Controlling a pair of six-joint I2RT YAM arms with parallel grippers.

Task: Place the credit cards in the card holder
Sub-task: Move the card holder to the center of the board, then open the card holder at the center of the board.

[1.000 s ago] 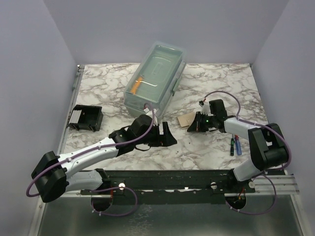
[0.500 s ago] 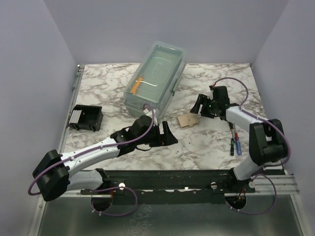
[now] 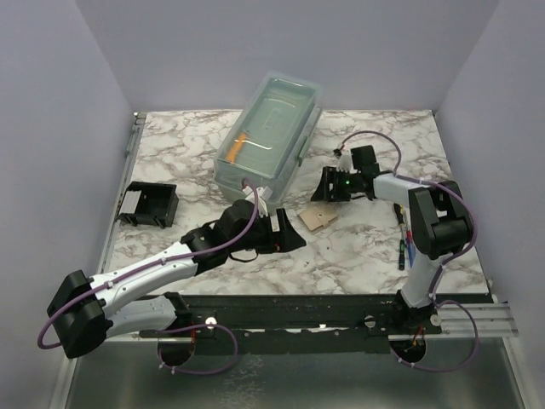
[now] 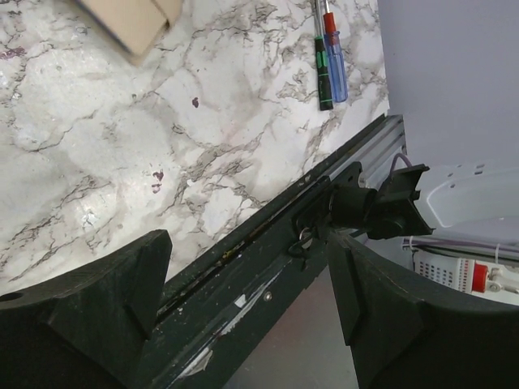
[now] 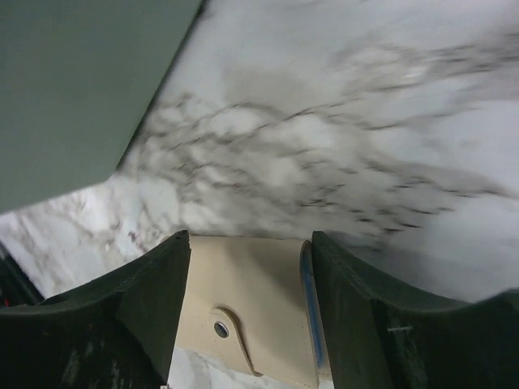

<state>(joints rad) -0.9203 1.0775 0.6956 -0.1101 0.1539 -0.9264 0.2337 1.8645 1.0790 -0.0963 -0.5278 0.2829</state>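
Credit cards: we see only a blue edge (image 5: 306,308), perhaps the light blue one, along the tan holder (image 3: 317,220) near the clear box (image 3: 268,136). The card holder (image 3: 149,204) lies close to that box. Our right gripper (image 3: 324,187) and left gripper (image 3: 292,233) both gape wide, empty. We could shove the holder instead of pinching so thin a card. Since half a second ago, the holder has slid and turned.
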